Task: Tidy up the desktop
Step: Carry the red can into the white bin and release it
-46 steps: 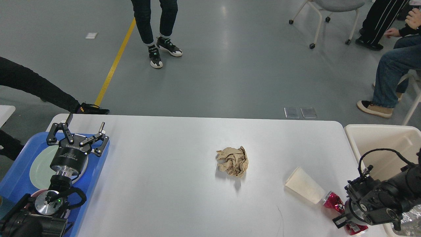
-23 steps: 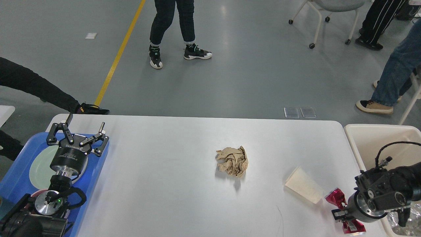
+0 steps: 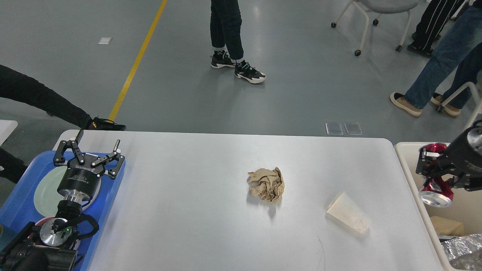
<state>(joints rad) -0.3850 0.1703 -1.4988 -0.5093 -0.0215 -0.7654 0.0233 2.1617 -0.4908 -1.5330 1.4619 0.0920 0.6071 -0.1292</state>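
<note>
The white desktop point(image 3: 196, 226) fills the lower view. On it lie a crumpled brown paper ball point(image 3: 266, 184) near the middle and a flattened cream paper cup point(image 3: 347, 217) to its right. My right gripper point(image 3: 433, 173) is shut on a crushed red can point(image 3: 436, 191) and holds it in the air over the beige bin point(image 3: 408, 165) at the table's right end. My left gripper point(image 3: 89, 150) is open and empty above the blue tray point(image 3: 113, 192) at the left end.
The blue tray holds a pale green plate point(image 3: 43, 192). The beige bin holds brown paper point(image 3: 446, 226) and crumpled foil point(image 3: 461, 250). People stand and walk on the grey floor beyond the table. A wheeled chair point(image 3: 380, 11) stands at the back right.
My right gripper lifted the red can off the table's front right corner and carried it up and right over the beige bin. The left arm has not moved. People behind have walked.
</note>
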